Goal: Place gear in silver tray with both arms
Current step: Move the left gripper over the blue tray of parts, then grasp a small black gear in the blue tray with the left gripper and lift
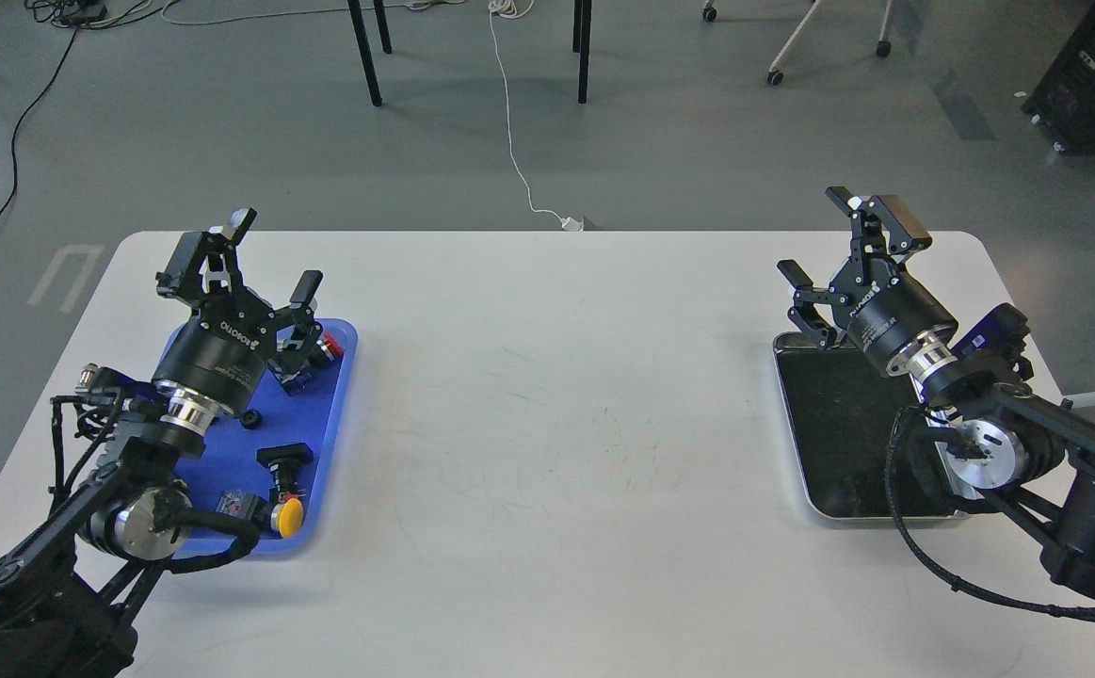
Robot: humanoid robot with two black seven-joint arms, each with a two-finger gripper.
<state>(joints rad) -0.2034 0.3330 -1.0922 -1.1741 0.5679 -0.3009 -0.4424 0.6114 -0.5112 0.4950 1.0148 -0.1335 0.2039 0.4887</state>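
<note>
A small black round part, which may be the gear, lies on the blue tray at the left, close to my left wrist. My left gripper hovers over the far end of that tray, open and holding nothing. At the right sits the silver tray with its dark floor; nothing shows on the part of it that I can see, and my right arm covers its right side. My right gripper stands open above the far end of the silver tray, with nothing between its fingers.
The blue tray also carries a yellow-capped black part, a black block and a red piece partly behind my left fingers. The white table spreads between the trays. Chair legs and cables lie on the floor beyond.
</note>
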